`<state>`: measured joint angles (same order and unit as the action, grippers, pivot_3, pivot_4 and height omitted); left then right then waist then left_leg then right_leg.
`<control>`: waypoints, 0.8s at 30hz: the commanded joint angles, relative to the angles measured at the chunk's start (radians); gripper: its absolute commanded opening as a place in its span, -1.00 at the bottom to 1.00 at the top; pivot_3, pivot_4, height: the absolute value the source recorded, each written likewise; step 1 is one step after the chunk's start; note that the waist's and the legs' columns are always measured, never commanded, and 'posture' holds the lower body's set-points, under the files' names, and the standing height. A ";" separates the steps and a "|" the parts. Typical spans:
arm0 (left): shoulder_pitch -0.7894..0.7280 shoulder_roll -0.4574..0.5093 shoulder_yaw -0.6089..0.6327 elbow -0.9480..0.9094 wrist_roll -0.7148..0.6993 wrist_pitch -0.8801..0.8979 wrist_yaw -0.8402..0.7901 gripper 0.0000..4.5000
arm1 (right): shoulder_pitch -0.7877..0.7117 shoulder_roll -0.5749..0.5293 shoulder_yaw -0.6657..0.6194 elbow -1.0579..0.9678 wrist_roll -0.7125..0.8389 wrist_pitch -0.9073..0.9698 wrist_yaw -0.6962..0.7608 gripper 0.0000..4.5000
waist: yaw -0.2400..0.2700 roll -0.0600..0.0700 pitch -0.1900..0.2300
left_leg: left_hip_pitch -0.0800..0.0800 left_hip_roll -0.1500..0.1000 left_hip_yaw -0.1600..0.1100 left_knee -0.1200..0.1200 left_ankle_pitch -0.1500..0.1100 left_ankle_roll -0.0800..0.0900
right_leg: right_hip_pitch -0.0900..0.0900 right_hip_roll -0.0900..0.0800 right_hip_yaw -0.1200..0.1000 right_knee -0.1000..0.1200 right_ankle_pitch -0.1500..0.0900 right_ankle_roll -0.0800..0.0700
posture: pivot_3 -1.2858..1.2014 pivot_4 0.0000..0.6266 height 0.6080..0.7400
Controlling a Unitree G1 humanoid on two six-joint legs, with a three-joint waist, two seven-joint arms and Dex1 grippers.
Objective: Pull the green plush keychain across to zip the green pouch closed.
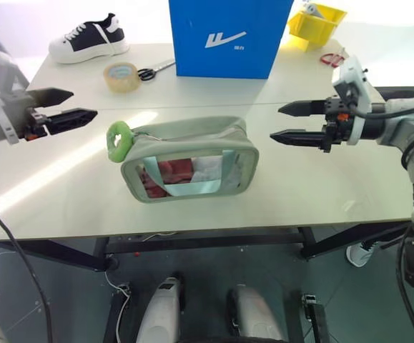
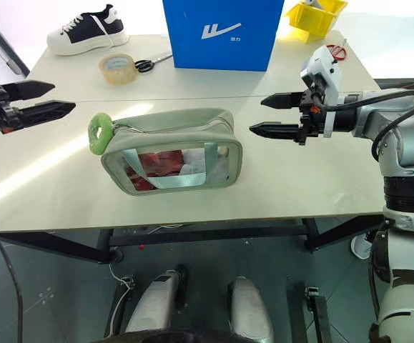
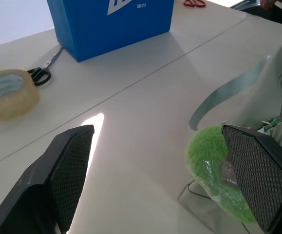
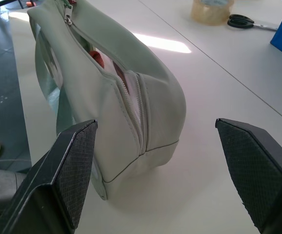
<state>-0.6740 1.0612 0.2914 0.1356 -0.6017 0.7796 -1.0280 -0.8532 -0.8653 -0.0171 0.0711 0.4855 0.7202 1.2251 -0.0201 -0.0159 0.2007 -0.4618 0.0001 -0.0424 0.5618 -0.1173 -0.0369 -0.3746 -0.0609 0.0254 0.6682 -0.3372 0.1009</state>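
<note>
in the left eye view the green pouch (image 1: 190, 158) is seen lying on the worktop (image 1: 63, 179), long axis left to right, with the green plush keychain (image 1: 119, 140) at its left end. the left gripper (image 1: 69, 108) and right gripper (image 1: 283, 122) are held level at either side, pointing inward, fingers spread wide and empty. in the left wrist view the keychain is seen just beside one finger (image 3: 262, 180), apart. in the right wrist view the pouch's half-open zip is seen between the fingers (image 4: 72, 170).

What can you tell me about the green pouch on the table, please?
The green pouch is a pale sage, boxy fabric pouch with a clear front window showing red and white contents. A mint strap crosses the window. It stands upright on the table, its top zipper gaping open. The green plush keychain hangs at its left end.
</note>
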 commanded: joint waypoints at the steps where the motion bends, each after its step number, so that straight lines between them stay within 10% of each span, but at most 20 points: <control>1: 0.000 0.013 0.041 -0.024 -0.016 0.010 0.006 0.98 | -0.003 -0.013 -0.026 -0.049 0.028 0.006 0.009 0.79 | 0.001 0.000 0.000 | 0.000 0.000 0.000 0.001 0.000 0.000 | 0.000 0.000 0.000 0.000 0.000 0.000 | 0.03 -0.52 1.00; 24: 0.152 0.035 0.133 -0.248 -0.175 0.175 0.029 0.98 | 0.107 0.036 0.030 -0.260 0.075 0.048 -0.051 0.79 | 0.002 0.000 0.000 | 0.001 0.001 0.000 0.006 0.000 0.000 | 0.002 -0.001 0.001 0.003 0.000 0.000 | 0.03 -0.52 1.00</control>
<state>-0.5170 1.0918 0.3817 -0.0987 -0.7599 0.9546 -1.0070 -0.7425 -0.8380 0.0230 -0.1731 0.5679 0.7982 1.1865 -0.0184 -0.0161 0.2005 -0.4608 0.0009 -0.0424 0.5675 -0.1173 -0.0369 -0.3730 -0.0620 0.0260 0.6712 -0.3371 0.1006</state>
